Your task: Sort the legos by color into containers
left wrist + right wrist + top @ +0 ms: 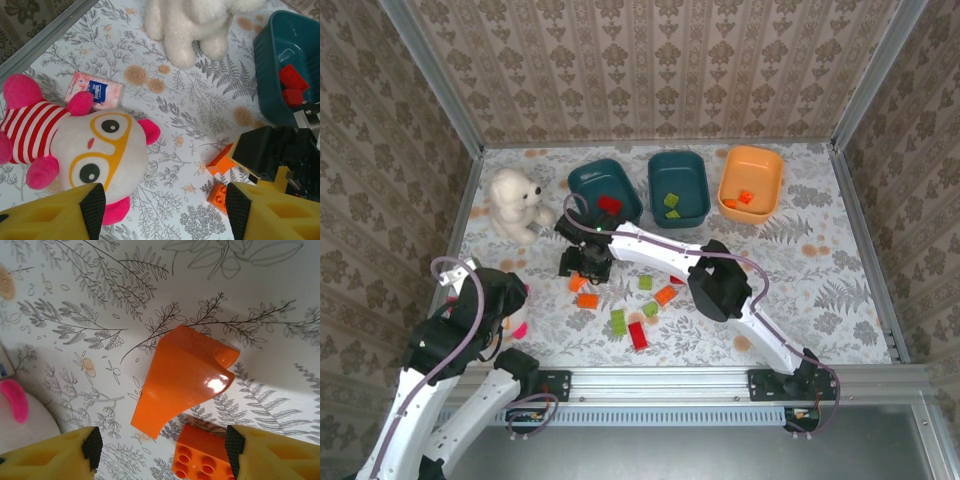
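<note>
Mia: Yellow fingers [55, 460] of your right tool [162, 446] are closest. They are spread wide and hold nothing. Between them, on the counter [280, 365], lie a smooth curved orange lego [182, 375] and, just beside it, a bumpy orange lego [202, 457].

Tom: That is the tricky bit. If you squeeze now, you may grab both. Or the shiny curved one may pop out sideways, because its sides are not flat.

Mia: Your left tool [165, 207] is wide and empty too, hanging over the striped doll [95, 150]. It is just beside your right tool. Swing either one fast and they could bump.

Tom: You want the orange bin [767, 168], at the far right, well apart from here. The way there goes near the teal bin with red legos [590, 178] and the teal bin with green legos [680, 168]. A weak hold could drop your lego into the wrong one.

Mia: Other legos [618, 322] wait in the middle of the counter.
</note>
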